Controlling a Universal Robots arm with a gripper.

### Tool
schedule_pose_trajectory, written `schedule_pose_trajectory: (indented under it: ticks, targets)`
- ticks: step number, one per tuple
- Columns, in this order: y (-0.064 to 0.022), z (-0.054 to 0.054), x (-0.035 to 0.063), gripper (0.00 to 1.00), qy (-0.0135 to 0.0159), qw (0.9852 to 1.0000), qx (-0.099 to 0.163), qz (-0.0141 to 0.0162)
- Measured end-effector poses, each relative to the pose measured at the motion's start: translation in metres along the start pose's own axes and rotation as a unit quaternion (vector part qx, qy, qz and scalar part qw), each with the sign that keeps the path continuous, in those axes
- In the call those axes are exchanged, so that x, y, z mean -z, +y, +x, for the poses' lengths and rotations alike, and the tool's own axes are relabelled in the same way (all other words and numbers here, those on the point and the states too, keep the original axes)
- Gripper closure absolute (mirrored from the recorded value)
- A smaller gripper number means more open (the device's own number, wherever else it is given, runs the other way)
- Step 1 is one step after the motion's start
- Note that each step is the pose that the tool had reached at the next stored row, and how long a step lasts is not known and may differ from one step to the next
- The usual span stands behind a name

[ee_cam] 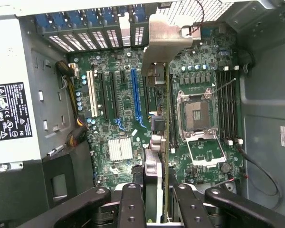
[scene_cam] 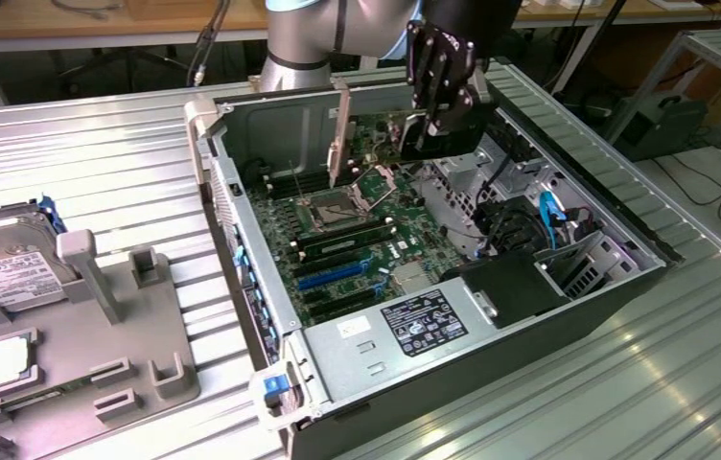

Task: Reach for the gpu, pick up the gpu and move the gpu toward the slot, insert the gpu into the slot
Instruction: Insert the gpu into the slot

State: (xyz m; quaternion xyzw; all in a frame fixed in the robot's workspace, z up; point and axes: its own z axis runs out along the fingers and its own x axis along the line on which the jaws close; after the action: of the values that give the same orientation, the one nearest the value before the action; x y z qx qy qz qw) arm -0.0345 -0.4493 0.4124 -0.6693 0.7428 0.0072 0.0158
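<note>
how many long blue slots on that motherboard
1. The long blue slot lies among black connector strips, beside the gpu held edge-on between the fingers; the gpu may hide more.

Shows dark green on the gpu [ee_cam: 166, 118] board, pale silver on its end bracket. Runs bright blue along the slot [ee_cam: 135, 97]; white on one connector strip [ee_cam: 91, 92]. Reads green over the motherboard [ee_cam: 114, 128], dotted with small blue and silver parts. Finned silver on the heatsink [ee_cam: 120, 149]. Matte black on the end effector [ee_cam: 160, 202]. Black with white print on the power supply label [scene_cam: 422, 326]. Ribbed silver-grey across the tabletop [scene_cam: 92, 153]; plain grey on the parts tray [scene_cam: 104, 374]; silver with a white label on the hard drive [scene_cam: 3, 264].
</note>
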Motion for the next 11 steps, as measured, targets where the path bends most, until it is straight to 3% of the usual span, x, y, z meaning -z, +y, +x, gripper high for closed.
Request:
schedule_pose_trajectory:
  ticks: [2,11]
  targets:
    - [0.0001,0.0,-0.0025,0.72,-0.0016,1.0,0.0,0.0018]
    - [0.008,0.002,-0.0196,0.72,-0.002,1.0,0.003,0.0016]
